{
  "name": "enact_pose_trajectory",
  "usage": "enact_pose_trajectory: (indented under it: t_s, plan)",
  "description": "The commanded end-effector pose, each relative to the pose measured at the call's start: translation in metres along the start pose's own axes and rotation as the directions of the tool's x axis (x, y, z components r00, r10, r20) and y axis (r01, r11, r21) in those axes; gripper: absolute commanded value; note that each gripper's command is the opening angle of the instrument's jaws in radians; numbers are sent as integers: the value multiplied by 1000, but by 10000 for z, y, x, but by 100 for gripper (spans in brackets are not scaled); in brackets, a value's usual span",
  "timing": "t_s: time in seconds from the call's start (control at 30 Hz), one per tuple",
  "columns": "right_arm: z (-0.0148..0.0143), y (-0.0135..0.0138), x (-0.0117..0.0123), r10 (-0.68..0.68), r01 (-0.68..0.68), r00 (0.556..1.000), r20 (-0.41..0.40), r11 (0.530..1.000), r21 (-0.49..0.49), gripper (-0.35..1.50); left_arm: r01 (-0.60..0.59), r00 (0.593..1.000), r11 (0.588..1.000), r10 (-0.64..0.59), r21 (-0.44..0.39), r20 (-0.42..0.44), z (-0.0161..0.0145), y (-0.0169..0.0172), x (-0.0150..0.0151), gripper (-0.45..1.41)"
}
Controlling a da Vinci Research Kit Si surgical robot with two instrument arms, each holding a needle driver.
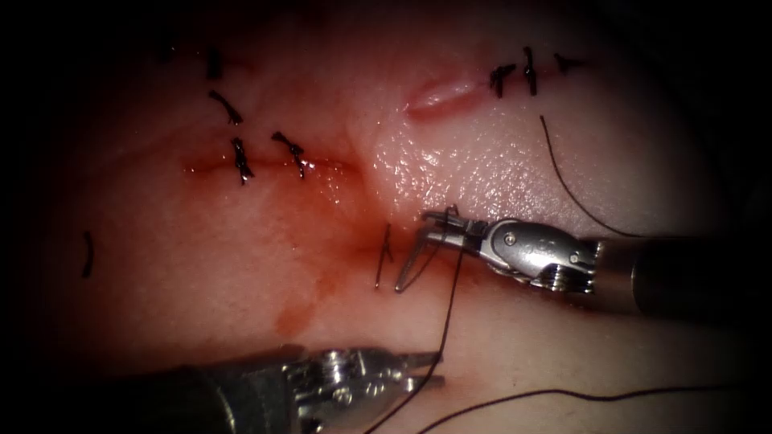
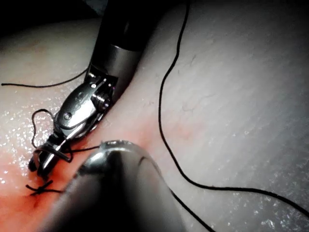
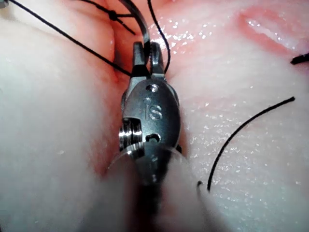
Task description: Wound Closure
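Observation:
The tissue (image 1: 498,161) has a cut (image 1: 322,173) that runs from the left to the centre, wet with red fluid (image 1: 322,281). My right tool (image 1: 434,225) comes in from the right, its jaws shut on the curved needle (image 1: 410,261) near one end. The needle hangs down just right of the cut's lower end, beside a dark stitch (image 1: 384,253), and seems to be out of the tissue. The right wrist view has the same jaws (image 3: 147,50) on the needle (image 3: 140,24). Thread (image 1: 452,305) runs straight down from there past the tip of my left tool (image 1: 430,368), its jaws open.
Several tied stitches (image 1: 240,161) cross the left part of the cut. A second short cut (image 1: 438,95) lies at the upper right with stitches (image 1: 515,74) beside it. Loose thread (image 1: 571,193) curves over the right tissue, and more thread (image 1: 563,394) trails along the bottom.

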Motion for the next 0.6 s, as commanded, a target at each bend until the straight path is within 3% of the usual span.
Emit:
enact_pose_trajectory:
  t_s: [0.03, 0.33, 0.6]
  plan:
    - [13, 0, -8, 34, -34, 999, 9, 999, 13, -35, 0, 1000, 1000, 0, 0, -2, 8, -2, 3, 16]
    - [21, 3, -66, 121, -124, 989, 82, 992, 30, -35, 1, 1000, 1000, -1, 2, -4, 10, -7, -1, 16]
    - [30, -16, -107, 134, -140, 983, 128, 989, 44, -35, 2, 1000, 1000, -2, 1, -7, 8, -9, -1, 16]
